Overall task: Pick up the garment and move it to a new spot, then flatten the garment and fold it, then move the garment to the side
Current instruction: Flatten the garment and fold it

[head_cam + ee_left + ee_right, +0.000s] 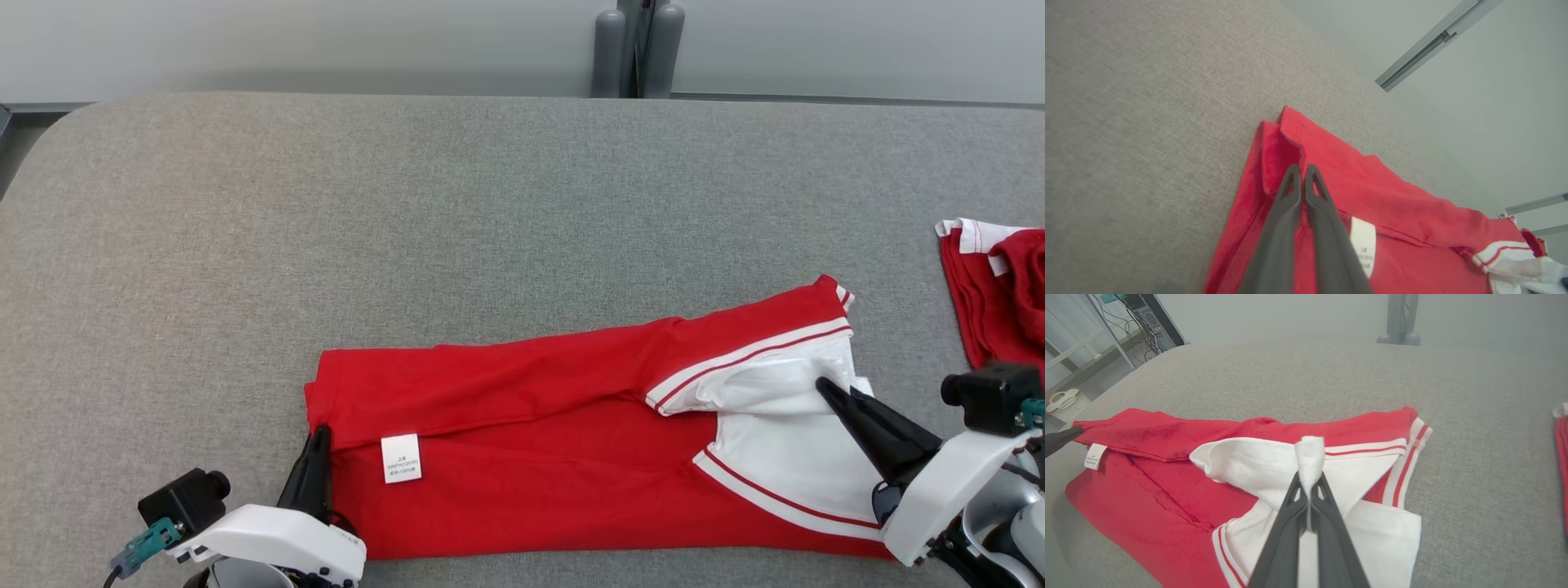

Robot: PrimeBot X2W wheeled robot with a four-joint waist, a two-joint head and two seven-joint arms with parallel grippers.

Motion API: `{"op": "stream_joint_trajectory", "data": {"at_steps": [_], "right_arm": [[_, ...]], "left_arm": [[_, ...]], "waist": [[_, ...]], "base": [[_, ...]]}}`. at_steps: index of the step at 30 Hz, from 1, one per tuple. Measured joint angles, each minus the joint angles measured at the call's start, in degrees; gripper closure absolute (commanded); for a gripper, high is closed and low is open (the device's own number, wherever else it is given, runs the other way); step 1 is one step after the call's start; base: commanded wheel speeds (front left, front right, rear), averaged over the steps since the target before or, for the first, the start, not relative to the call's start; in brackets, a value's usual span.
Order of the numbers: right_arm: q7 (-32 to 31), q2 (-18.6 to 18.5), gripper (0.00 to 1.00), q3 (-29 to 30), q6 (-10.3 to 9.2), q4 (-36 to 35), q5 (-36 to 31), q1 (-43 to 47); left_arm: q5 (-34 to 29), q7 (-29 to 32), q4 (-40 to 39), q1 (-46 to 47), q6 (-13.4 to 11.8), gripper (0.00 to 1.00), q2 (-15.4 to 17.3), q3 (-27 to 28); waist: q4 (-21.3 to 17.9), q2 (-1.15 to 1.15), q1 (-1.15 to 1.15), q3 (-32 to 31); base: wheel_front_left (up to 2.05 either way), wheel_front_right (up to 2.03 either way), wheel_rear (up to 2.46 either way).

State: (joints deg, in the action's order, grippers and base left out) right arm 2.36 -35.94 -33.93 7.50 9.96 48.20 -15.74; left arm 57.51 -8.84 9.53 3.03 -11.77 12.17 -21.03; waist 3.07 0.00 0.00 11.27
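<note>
The garment (531, 425) lies flattened on the desk (408, 204), seemingly mid-fold, its ends pinched by the left hand (321, 434) and right hand (823, 385); finishing the fold and the side move remain.

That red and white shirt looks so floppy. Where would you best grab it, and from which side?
At both ends, coming from the near edge. The shirt lies stretched sideways across the table, so a single grip would probably let it sag. The left gripper is shut on the doubled red corner, the right gripper on a pinch of white fabric at the other end.
</note>
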Motion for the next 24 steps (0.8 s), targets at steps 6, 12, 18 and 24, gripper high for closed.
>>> {"op": "stream_joint_trajectory", "data": {"at_steps": [6,12,18,24], "right_arm": [[-0.7,1.7,1.00,2.1,0.00,0.5,-4.1,3.2],[-0.2,3.0,1.00,2.2,0.00,1.6,-7.6,5.1],[2.9,3.0,0.00,-0.4,0.00,4.0,-11.2,6.3],[5.3,1.9,0.00,-1.1,0.00,5.7,-12.2,8.1]], "left_arm": [[0.3,0.8,-0.5,-1.2,-1.4,1.00,0.1,0.0],[0.8,1.7,0.6,-2.4,-2.2,1.00,0.3,-0.2],[1.5,2.1,2.4,-2.9,-2.2,0.55,-0.1,-0.5],[1.6,2.6,2.6,-4.5,-2.4,0.00,0.6,-0.7]], "waist": [[-0.4,0.00,0.00,-0.8],[-1.0,0.00,0.00,-1.6],[-1.2,0.00,0.00,-2.6],[-1.4,0.00,0.00,-3.8]], "base": [[0.00,0.00,0.00],[0.00,0.00,0.00],[0.00,0.00,0.00],[0.00,0.00,0.00]]}}
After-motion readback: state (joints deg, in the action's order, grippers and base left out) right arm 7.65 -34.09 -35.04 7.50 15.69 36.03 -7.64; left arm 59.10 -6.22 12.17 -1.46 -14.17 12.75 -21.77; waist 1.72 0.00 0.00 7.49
